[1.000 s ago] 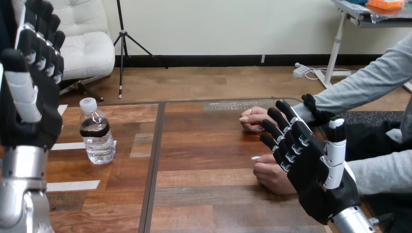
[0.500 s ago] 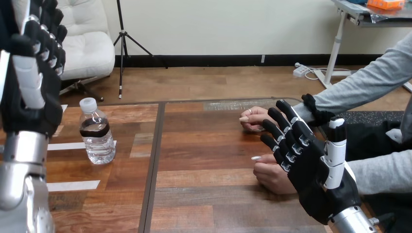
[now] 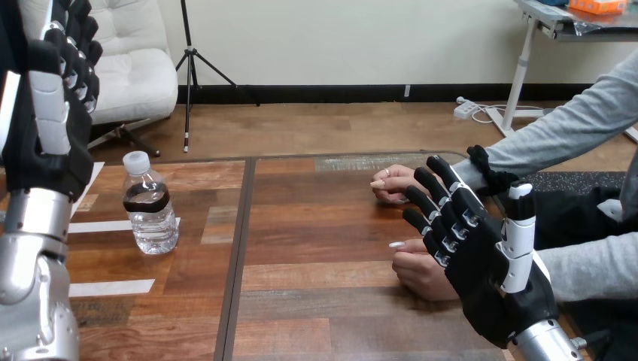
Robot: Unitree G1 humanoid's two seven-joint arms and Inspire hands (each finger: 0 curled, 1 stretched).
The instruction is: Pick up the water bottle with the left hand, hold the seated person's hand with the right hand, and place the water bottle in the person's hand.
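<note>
Wooden table (image 3: 338, 301): has white tape strips at the left.
Left hand (image 3: 49, 143): raised at the near left, fingers straight, holding nothing.
Right hand (image 3: 481, 263): near right, fingers spread and straight, in front of the person's hands; contact cannot be told.
Person's near hand (image 3: 417, 274) and far hand (image 3: 395, 184): resting on the table, fingers curled.
Water bottle (image 3: 149, 207): upright, far left, untouched.
Risk: a careless reach could tip the narrow bottle, and curled fingers offer no palm.

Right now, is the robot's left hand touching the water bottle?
Apart. The head view shows the left hand raised at the left edge, with a clear gap between it and the upright water bottle on the table.
</note>
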